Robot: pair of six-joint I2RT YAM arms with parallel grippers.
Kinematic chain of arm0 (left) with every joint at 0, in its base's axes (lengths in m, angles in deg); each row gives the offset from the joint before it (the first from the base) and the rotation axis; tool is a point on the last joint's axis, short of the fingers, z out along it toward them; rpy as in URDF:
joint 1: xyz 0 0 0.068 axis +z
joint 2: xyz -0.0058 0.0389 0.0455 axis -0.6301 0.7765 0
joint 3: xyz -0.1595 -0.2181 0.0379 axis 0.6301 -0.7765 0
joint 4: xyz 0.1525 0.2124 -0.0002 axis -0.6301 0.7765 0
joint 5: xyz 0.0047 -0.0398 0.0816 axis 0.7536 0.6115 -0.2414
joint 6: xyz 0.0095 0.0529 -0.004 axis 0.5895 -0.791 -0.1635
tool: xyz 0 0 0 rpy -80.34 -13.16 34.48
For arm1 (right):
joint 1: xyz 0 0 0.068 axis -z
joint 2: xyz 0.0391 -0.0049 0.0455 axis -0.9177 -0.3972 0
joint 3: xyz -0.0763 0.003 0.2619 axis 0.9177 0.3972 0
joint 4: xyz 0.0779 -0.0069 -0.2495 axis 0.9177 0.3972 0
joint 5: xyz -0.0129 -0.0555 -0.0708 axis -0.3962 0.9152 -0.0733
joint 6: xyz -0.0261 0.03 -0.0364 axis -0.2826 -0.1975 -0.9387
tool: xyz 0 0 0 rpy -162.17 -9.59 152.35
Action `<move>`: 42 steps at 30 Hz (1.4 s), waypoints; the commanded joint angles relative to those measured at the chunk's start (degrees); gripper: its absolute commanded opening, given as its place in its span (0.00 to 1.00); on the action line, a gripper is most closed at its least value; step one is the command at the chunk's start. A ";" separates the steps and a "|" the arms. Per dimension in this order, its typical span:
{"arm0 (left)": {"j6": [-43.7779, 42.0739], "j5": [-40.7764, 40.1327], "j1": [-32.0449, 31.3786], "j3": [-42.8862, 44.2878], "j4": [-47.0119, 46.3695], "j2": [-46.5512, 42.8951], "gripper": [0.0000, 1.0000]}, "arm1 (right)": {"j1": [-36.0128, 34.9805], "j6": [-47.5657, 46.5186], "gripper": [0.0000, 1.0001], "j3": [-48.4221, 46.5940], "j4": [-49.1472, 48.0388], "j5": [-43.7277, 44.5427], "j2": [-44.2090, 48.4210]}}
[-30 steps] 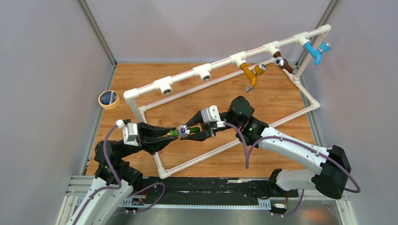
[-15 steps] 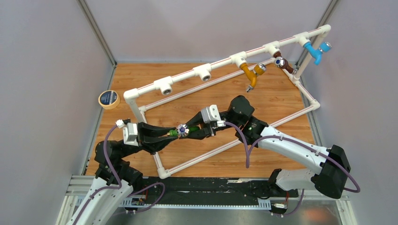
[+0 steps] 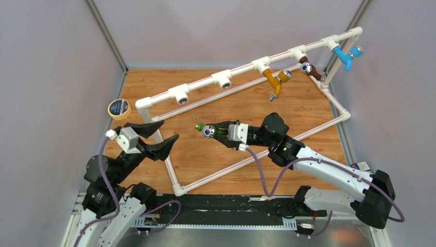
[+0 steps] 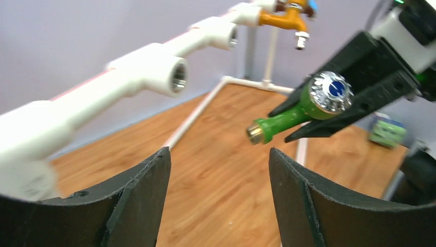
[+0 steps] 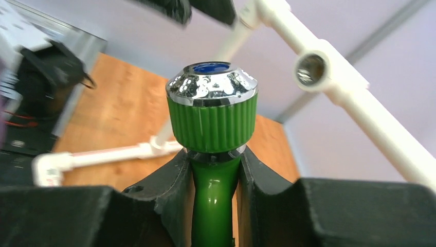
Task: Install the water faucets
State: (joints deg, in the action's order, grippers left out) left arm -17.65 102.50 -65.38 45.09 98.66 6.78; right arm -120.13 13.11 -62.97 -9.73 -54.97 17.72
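Note:
The green faucet (image 3: pixel 208 130) hangs above the wooden board, and my right gripper (image 3: pixel 220 131) is shut on its stem just below the silvery blue-dotted knob (image 5: pixel 212 85). In the right wrist view the green faucet (image 5: pixel 213 128) stands upright between the right gripper (image 5: pixel 213 159) fingers. My left gripper (image 3: pixel 170 129) is open and empty, left of the faucet and apart from it. The left wrist view shows the left gripper (image 4: pixel 218 154) spread wide, with the green faucet (image 4: pixel 290 117) ahead, its threaded end toward me. Orange (image 3: pixel 273 81), brown (image 3: pixel 310 71) and blue (image 3: pixel 344 55) faucets sit in the pipe's right fittings.
A white pipe frame (image 3: pixel 247 159) lies on the board. Its raised rail has two open T fittings (image 3: pixel 180 94) (image 3: pixel 223 80) on the left half. One open fitting (image 4: pixel 164 74) is close to my left gripper. A tape roll (image 3: pixel 119 108) lies at the board's left edge.
My left gripper let go of the green faucet, opened and drew back to the left. My right gripper, still shut on the faucet, carried it away from me and slightly right.

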 commanded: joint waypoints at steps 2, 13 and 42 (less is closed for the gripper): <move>-8.70 -26.62 0.05 9.24 18.85 -0.44 0.76 | 0.19 -18.39 0.00 3.30 -3.12 17.01 4.17; -6.51 -55.32 0.05 3.11 14.77 -0.79 0.89 | -1.66 -43.89 0.00 3.92 -5.32 39.69 4.08; -16.61 -55.24 0.05 -17.73 -30.35 7.03 0.77 | -1.74 -63.15 0.00 -5.48 8.39 44.80 4.88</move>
State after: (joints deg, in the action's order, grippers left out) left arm -31.23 49.04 -65.43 27.47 75.53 11.72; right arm -121.86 -47.57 -64.41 -1.84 -12.89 22.07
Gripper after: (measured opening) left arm 0.844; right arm 0.315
